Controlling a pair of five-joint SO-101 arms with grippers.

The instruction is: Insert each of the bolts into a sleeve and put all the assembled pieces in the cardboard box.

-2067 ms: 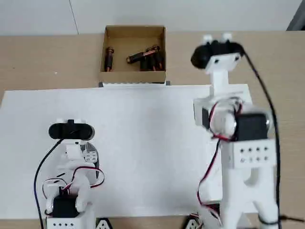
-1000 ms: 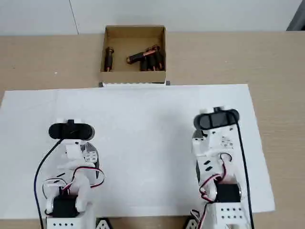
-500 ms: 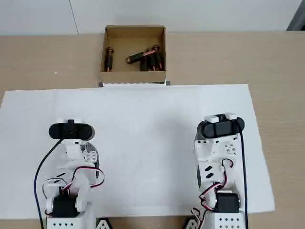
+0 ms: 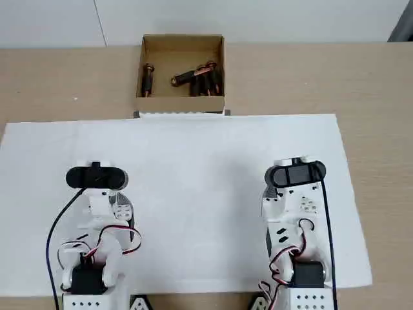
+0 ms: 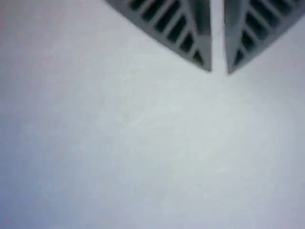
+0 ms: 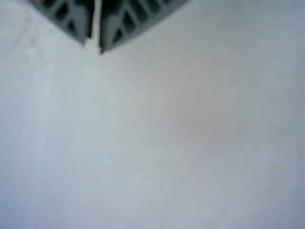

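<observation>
White sheet [image 4: 193, 181] on tan table [image 4: 64, 77], cardboard box [image 4: 181, 103] beyond, pale wall [image 4: 51, 19] behind.

White sheet [image 4: 193, 161] on the worktop [image 4: 58, 77]: flat, an open run from near edge to far edge.

Obstacles, near: one folded arm [image 4: 97, 213] at near left, a second arm [image 4: 295, 213] at near right. Wide lane between them.

Obstacle, far: cardboard box [image 4: 181, 104] just beyond the sheet's far edge, left of centre. Walls upright, top open, so entry is from above. Inside, assembled pieces [image 4: 200, 80] crowd the right half; a single piece [image 4: 148, 79] lies by the left wall. A gap of floor lies between them. Worktop left and right of the box gives side passage.
</observation>
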